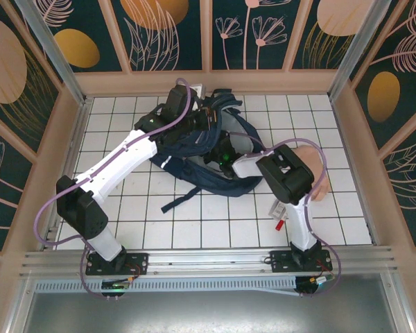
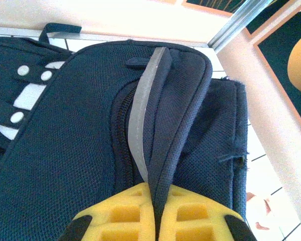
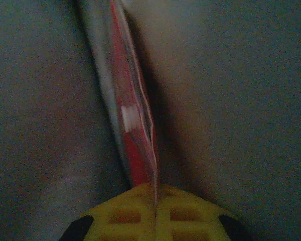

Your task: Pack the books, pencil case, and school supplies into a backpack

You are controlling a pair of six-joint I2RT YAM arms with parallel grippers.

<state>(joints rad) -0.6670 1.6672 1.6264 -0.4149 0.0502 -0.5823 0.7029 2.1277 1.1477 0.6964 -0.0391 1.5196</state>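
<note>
The backpack (image 1: 194, 149) lies in the upper middle of the top view, navy and limp. It is soft cloth that sags shut on its own, so its mouth has to be held open by the flap or the zip edge. In the left wrist view, the left jaws are pinched tight on a fold of the backpack (image 2: 65, 150), right beside its grey stripe (image 2: 140, 115).

In the right wrist view, the right jaws are closed on the lower edge of the red booklet (image 3: 135, 155), which stands on edge in a dark space that looks like the bag's inside. The booklet is thin, light and floppy. An edge grip lets it bend, so it is best slid in flat against a wall.

At the right of the top view, the pencil case (image 1: 321, 184) lies on the table (image 1: 125, 222), partly under the right arm. It is soft and lumpy, and easiest to squeeze across its middle. The pen (image 1: 279, 215) lies just below it. It is slim, hard and likely to roll, so it should be gripped across the shaft.

Count: one backpack, one booklet, one pencil case, one pen.
</note>
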